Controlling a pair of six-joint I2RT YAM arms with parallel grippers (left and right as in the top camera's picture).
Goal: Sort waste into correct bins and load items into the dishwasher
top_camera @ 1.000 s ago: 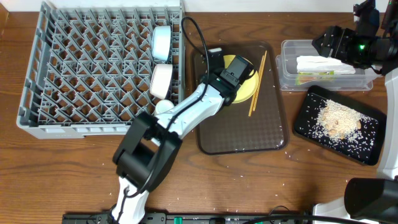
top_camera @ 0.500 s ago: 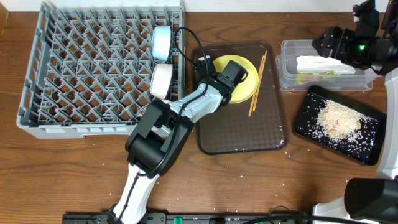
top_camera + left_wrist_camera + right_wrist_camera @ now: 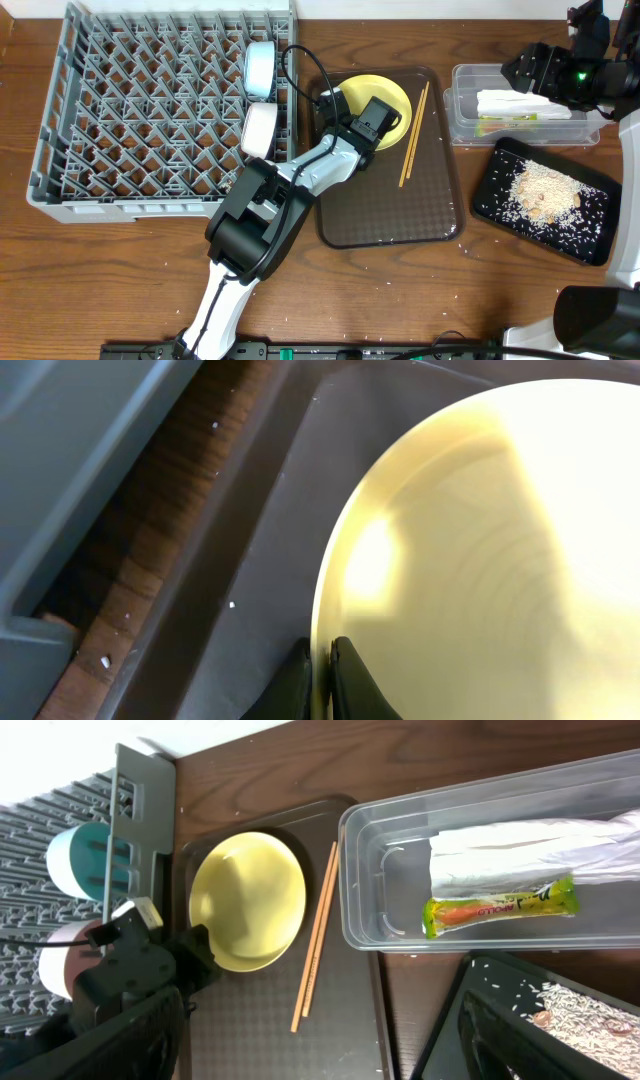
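Yellow at the pinch: grips the plate (image 3: 392,95) by its rack-side rim, left claw (image 3: 322,650) closed narrow on the edge, at the far end of the brown tray (image 3: 390,215). Needs, by my reading, a carry leftward to the grey rack (image 3: 150,110), just beside the tray and far nearer this arm. Shows the right claw (image 3: 530,68) spread wide, empty, near the clear tub (image 3: 462,110), well apart.

Sachet (image 3: 500,905) has print, too small to read; no other txt.
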